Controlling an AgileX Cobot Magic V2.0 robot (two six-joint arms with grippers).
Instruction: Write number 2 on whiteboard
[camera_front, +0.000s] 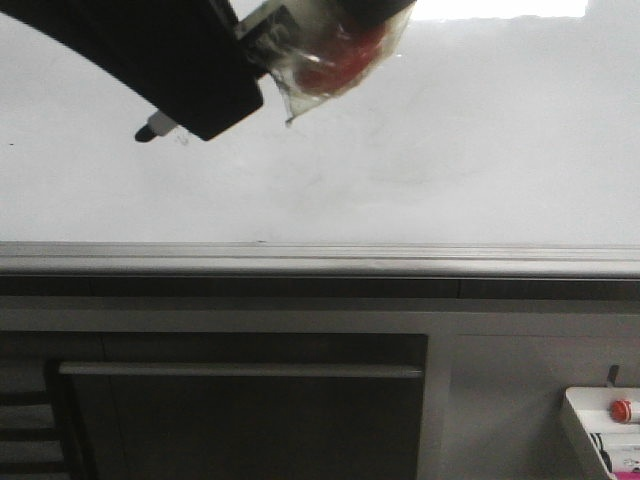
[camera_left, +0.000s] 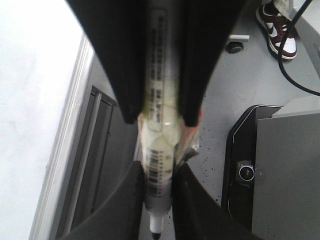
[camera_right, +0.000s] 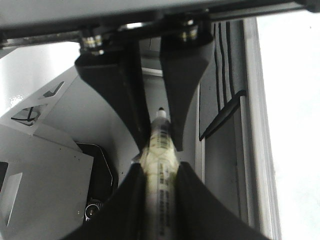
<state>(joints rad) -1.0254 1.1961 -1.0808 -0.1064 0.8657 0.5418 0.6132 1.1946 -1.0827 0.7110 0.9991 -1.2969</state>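
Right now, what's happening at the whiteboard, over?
Left tool shut on marker. Right tool shut on a marker too. Whiteboard: no 2 visible yet. Nothing seen in the way.

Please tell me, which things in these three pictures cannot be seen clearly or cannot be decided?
- Front view: no written digit shows on the whiteboard; only faint smears. Whether the marker tip touches the board cannot be told.
- Front view: the left gripper's fingers are cut off by the top edge.
- Front view: the tray is cut by the corner.
- Right wrist view: the right gripper clamps a marker; its label is blurred.
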